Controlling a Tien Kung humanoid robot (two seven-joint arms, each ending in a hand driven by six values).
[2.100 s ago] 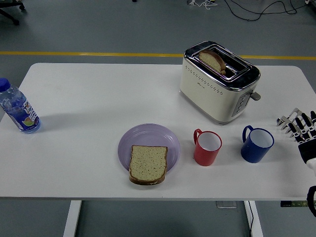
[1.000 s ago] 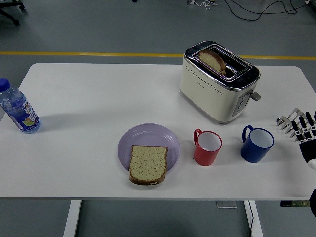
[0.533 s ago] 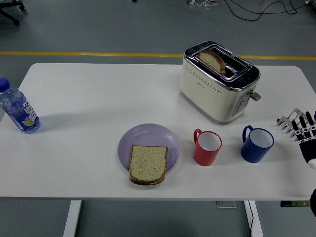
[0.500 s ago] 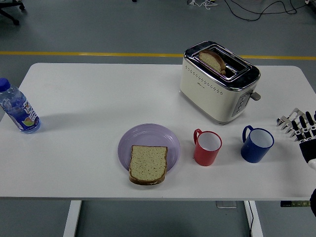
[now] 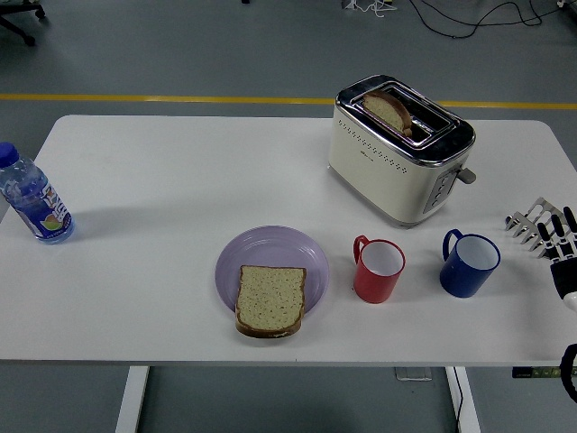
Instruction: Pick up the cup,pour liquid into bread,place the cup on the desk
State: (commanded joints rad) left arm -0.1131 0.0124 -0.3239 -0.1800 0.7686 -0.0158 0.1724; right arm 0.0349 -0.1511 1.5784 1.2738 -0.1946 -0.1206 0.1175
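A red cup (image 5: 379, 270) stands upright on the white table (image 5: 162, 180), just right of a purple plate (image 5: 270, 247). A slice of bread (image 5: 270, 299) lies flat on the plate's near part. A blue cup (image 5: 469, 263) stands to the right of the red one. My right hand (image 5: 548, 233) is at the picture's right edge, right of the blue cup and apart from it, its fingers spread and holding nothing. The left arm does not show.
A cream toaster (image 5: 400, 150) with a bread slice (image 5: 389, 110) in its slot stands behind the cups. A water bottle (image 5: 32, 199) with a blue cap is at the table's far left edge.
My right hand has stayed almost in place at the picture's edge. Nothing on the table has moved.
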